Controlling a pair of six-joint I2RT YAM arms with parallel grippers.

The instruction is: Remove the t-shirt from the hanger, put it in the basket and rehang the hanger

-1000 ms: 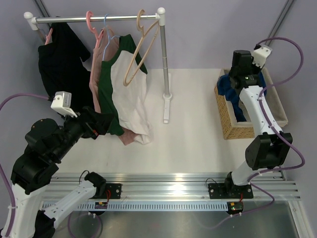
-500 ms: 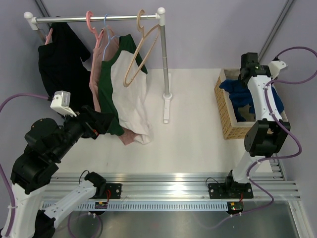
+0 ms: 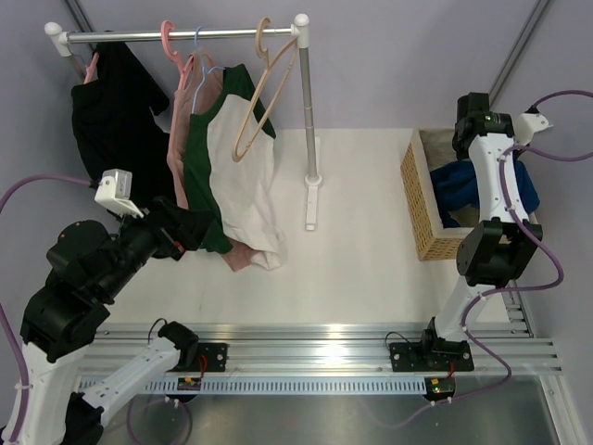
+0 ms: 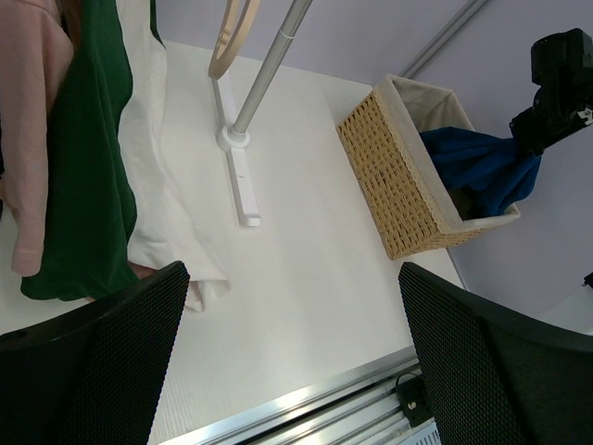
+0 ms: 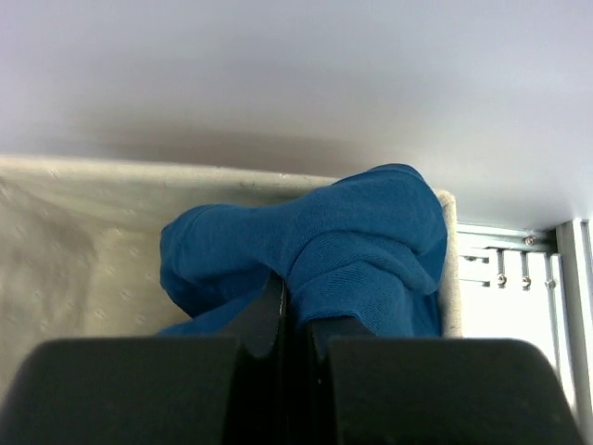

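Pinching the blue t-shirt (image 5: 361,250) is the right pincer (image 5: 287,292), fingers pressed together on a fold of the cloth, up above the far end of the basket (image 3: 422,209). So the shirt is off the hanger. Most of it sits bunched inside the basket, and from the left wrist view part of it is drawn up over the basket's rim toward that pincer.

The wooden hanger (image 3: 261,46) hangs bare on the rack (image 3: 306,120), well to the left of the basket in the top view, tilted and hooked on the rail. A white shirt with green sleeves (image 3: 243,176) hangs just behind it, and a black garment (image 3: 116,120) hangs even further from the basket.

The left pincer (image 4: 289,278) is spread wide with nothing between its fingers. It hovers over the table (image 4: 306,306), well apart from the basket on the rack side, near the bottom hem of the white shirt.
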